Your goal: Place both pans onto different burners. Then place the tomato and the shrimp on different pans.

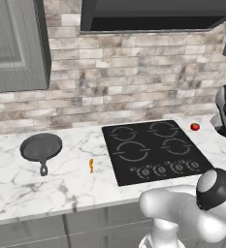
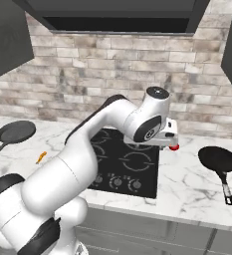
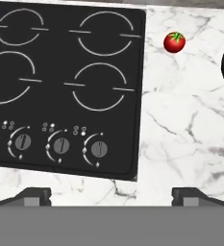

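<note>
The gripper (image 3: 111,194) is spread wide, its two dark fingertips far apart at the bottom of the hand view, holding and touching nothing. It hangs above the marble bench (image 3: 180,129), over the front right corner of the cooktop (image 3: 60,96).

From left to right in the left base view, the dark grey skillet (image 1: 40,147) lies on the bench well left of the cooktop with its loop handle toward the front. The orange shrimp (image 1: 91,165) lies between skillet and cooktop. All four burners (image 1: 133,151) are bare. The tomato (image 1: 195,127) sits on the bench just beside the cooktop's back right corner.

The right base view adds the black long-handled pan (image 2: 218,159), on the bench right of the cooktop. No writing can be read; the knobs (image 3: 60,145) carry only small dot marks.
</note>
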Motion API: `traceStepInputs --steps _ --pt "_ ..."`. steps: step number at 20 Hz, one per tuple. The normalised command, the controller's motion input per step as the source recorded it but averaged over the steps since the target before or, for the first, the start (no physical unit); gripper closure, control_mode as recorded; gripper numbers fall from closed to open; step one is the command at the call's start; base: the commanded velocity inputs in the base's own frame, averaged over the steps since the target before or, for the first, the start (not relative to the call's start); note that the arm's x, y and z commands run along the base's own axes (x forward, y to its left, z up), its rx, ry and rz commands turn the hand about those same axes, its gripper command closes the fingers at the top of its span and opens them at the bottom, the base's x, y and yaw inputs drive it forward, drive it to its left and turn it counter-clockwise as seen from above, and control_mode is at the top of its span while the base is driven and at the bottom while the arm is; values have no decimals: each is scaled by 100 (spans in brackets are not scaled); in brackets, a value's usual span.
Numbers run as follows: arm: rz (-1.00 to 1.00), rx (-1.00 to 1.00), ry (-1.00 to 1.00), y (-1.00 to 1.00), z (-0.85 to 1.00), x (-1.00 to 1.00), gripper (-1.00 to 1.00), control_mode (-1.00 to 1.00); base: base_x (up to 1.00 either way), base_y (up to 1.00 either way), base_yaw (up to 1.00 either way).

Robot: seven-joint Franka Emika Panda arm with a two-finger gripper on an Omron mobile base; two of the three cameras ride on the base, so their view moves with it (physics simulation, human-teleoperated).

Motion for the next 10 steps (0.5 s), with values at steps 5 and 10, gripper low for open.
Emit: traceStepInputs --steps 5,10 --pt "0 0 0 -39 -23 -7 -100 -100 0 0 0" --pt "0 0 -2 -30 -30 -17 -100 -100 0 0 0"
